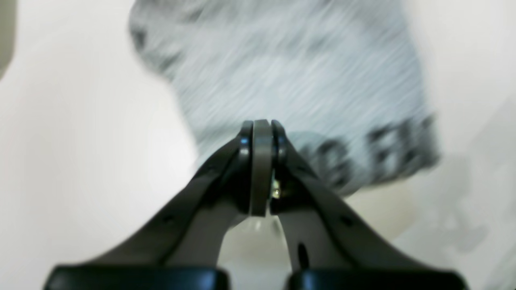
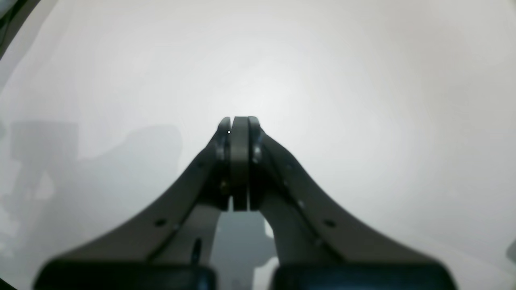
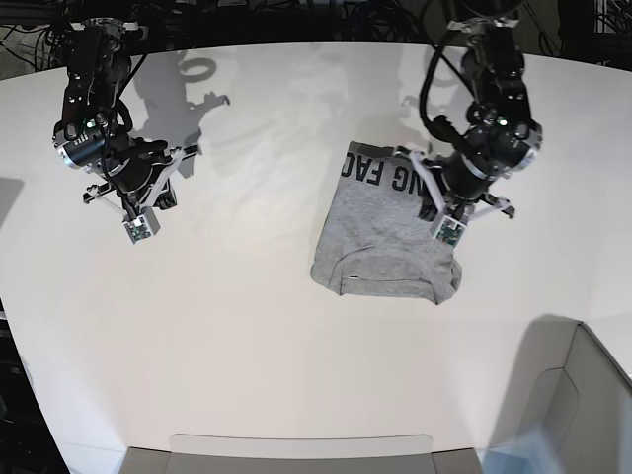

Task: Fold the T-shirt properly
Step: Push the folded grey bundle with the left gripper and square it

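We found the T-shirt (image 3: 385,242) lying folded into a compact rectangle on the white table (image 3: 247,326), right of centre in the base view, its black lettering showing along the far edge. The left gripper (image 1: 262,129) hung above the shirt's right side with its jaws pressed together and nothing between them; its wrist view was blurred, showing grey cloth and dark letters beneath. The right gripper (image 2: 240,121) was likewise clenched on nothing, well apart from the shirt over bare table at the base view's left. We saw cables (image 3: 296,15) along the far edge and a grey bin (image 3: 553,405) at the near right corner.
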Available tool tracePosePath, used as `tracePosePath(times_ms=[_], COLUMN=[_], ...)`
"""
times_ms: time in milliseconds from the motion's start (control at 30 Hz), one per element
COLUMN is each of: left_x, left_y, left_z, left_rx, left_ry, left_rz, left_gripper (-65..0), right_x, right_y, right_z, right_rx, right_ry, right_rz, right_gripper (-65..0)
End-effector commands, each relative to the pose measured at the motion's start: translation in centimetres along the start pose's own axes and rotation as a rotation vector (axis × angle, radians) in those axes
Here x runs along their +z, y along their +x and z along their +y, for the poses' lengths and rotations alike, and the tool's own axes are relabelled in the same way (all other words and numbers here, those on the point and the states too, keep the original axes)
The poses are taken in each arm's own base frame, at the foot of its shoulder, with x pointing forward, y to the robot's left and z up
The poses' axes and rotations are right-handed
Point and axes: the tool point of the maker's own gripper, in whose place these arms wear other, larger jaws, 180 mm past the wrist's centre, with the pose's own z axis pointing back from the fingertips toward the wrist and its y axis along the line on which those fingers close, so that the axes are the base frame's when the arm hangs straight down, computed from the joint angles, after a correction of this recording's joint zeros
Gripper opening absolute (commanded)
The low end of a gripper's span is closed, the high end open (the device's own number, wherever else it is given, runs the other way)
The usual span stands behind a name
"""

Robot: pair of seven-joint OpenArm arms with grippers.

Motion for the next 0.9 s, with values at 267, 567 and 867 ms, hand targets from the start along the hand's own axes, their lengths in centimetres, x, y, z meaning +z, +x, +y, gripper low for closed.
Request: tracePosePath(times_ms=[267, 567, 867], left_x=[-5.0, -11.4, -10.2], left_y=[3.9, -7.8, -17.4], left_z=[-4.9, -4.3, 3.9], left_rx=[0.239, 0.574, 0.628], left_ry=[-0.156, -0.139, -0.021], left_rz=[-0.295, -0.189, -0.027], left_gripper=[-65.0, -65.0, -65.0], right_x=[0.4, 0.6, 0.5], right_y=[0.4, -0.3, -0.2], right_z=[-0.3, -0.6, -0.5], right_rx=[0.012, 0.017, 0.021], right_ry=[-0.008, -0.016, -0.014], right_rz=[-0.023, -0.004, -0.006], right_gripper=[-65.0, -65.0, -65.0])
